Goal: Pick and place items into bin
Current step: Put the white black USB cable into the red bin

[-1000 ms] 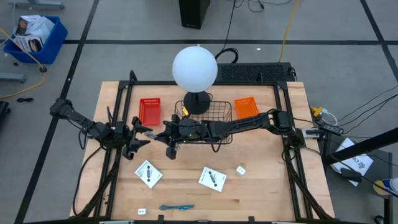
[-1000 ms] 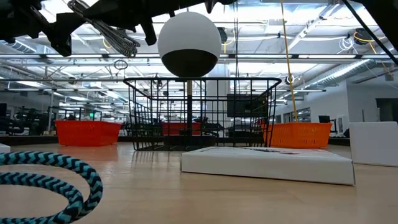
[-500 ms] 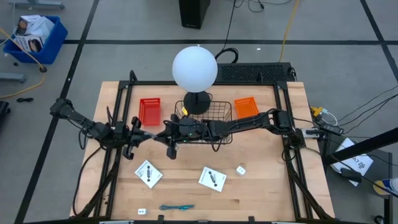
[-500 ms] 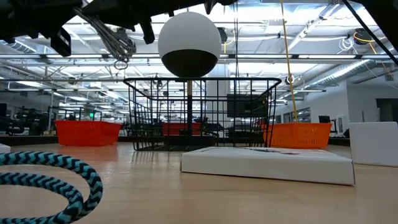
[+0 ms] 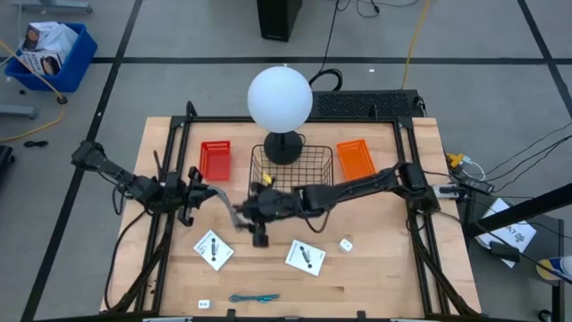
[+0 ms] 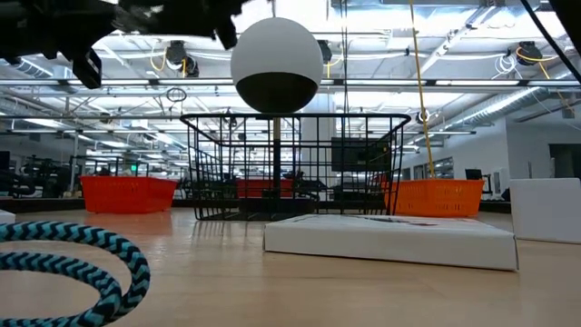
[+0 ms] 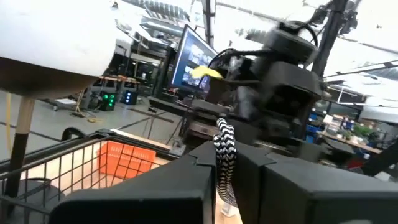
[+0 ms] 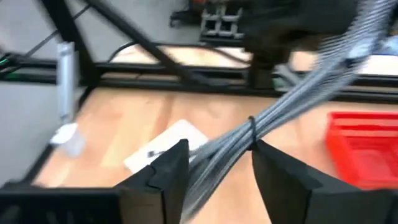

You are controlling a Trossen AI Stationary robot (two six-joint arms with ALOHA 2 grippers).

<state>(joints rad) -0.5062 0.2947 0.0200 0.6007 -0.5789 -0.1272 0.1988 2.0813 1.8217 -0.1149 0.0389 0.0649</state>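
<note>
Since the earlier frames the right gripper (image 5: pixel 248 217) has come away from the basket (image 5: pixel 304 166) toward the table's front, and now hangs above the bare wood between the basket and the cards. On the table (image 5: pixel 393 268) the left arm reaches in from the left side, and its gripper (image 5: pixel 204 192) is off the front corner of the red bin (image 5: pixel 214 159), close to the right gripper. The left gripper is nipped narrowly on a black-and-white braided cord (image 7: pixel 224 155). The cord (image 5: pixel 223 201) spans the gap between the two grippers and runs through the right one; whether the right gripper presses on it I cannot tell. Behind the basket stands the globe lamp (image 5: pixel 280 97), and an orange bin (image 5: pixel 354 155) lies beside the basket on the right. Nothing shows inside the basket. Two white cards (image 5: pixel 213 249) (image 5: pixel 305 257) lie flat in front, well apart. A blue braided rope (image 5: pixel 253 298) lies near the front edge, and a tiny white cube (image 5: pixel 346 243) sits just right of the second card.
</note>
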